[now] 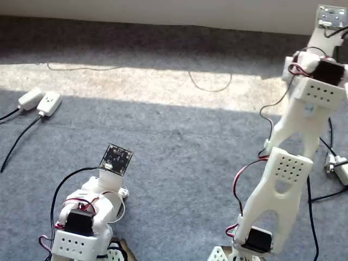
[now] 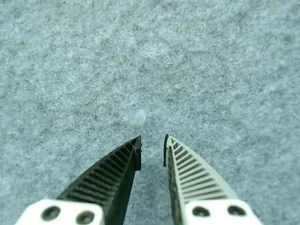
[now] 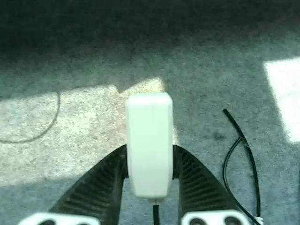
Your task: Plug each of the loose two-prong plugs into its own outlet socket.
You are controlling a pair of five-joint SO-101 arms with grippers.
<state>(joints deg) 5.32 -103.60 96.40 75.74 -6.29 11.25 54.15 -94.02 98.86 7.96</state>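
White, smooth plastic with rounded corners: that's the white plug (image 3: 150, 126) the right gripper (image 3: 150, 151) is clamping between its dark ribbed fingers (image 3: 101, 187). A black cord (image 3: 154, 212) is trailing out of its near end. Prongs aren't showing, so it could be the socket half, honestly can't tell. It's hanging over the fuzzy grey carpet (image 3: 70, 70), right where a sun patch is meeting shade.

The left gripper (image 2: 152, 144) is pointing down at bare carpet, one black wedge finger and one white one sitting slightly apart, gripping nothing. Its arm (image 1: 87, 217) is sitting at the lower left of the overhead frame.

Upper left of that frame, two white blocks (image 1: 41, 101) are lying side by side, thin black cords running off them. Another white piece (image 1: 341, 169) is lying at the right edge among black cables.
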